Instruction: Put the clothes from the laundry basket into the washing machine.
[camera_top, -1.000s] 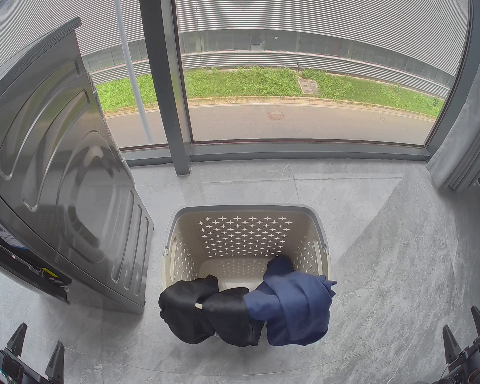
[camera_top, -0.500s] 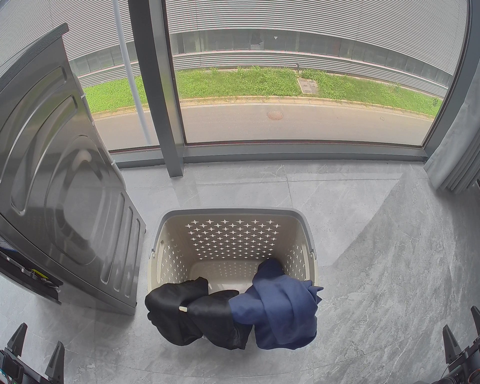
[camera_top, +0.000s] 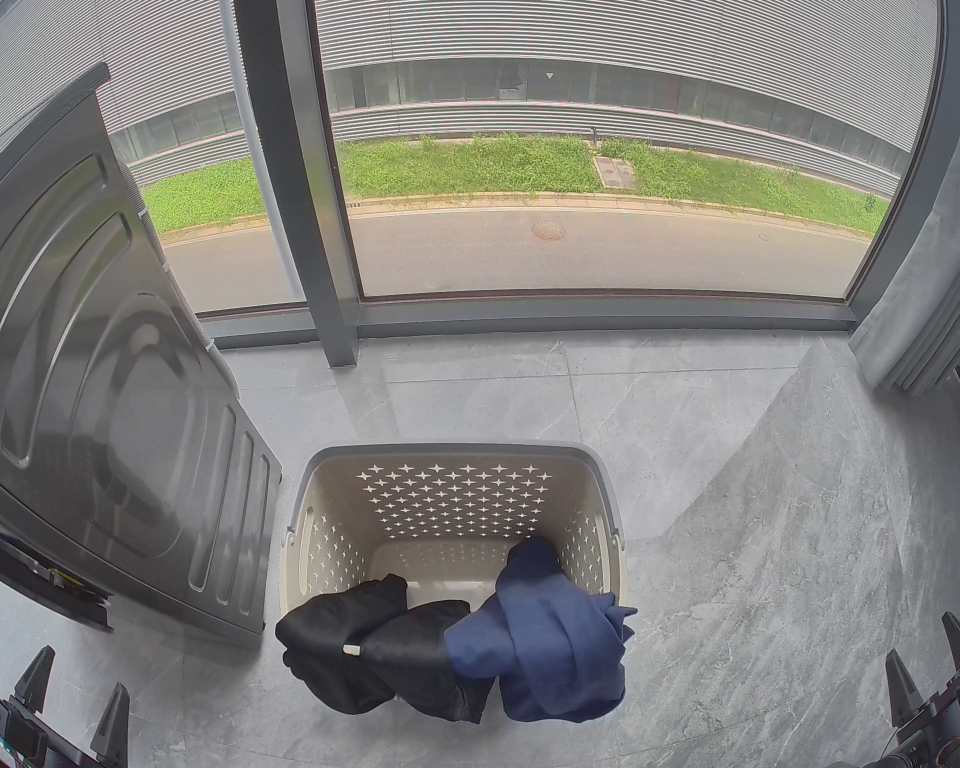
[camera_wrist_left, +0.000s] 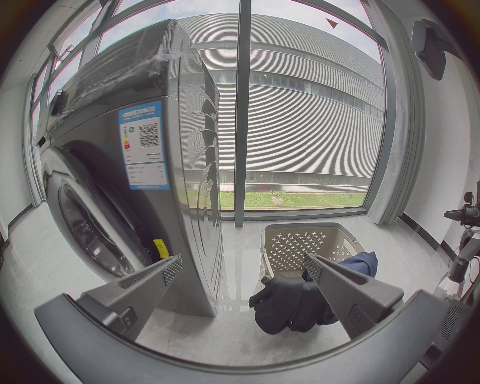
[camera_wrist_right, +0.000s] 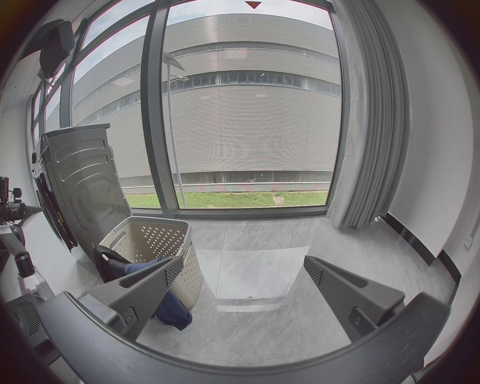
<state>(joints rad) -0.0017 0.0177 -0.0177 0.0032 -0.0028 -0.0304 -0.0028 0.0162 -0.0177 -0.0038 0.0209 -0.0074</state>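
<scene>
The black garment (camera_top: 365, 650) and the blue garment (camera_top: 555, 640) are hanging over the near rim of the laundry basket (camera_top: 450, 452), low in the centre of the head view, with the washing machine (camera_top: 120, 430) standing at the left edge. The left gripper (camera_top: 78, 682) and right gripper (camera_top: 920, 650) are sitting in the bottom corners, jaws open and empty, well apart from the cloth. A good grasp is likely needing a deep pinch on 1 bunched fold, lifting it clear of the rim.

One washing machine (camera_top: 120, 430), one laundry basket (camera_top: 452, 452), one black garment (camera_top: 370, 652), one blue garment (camera_top: 552, 640).
</scene>
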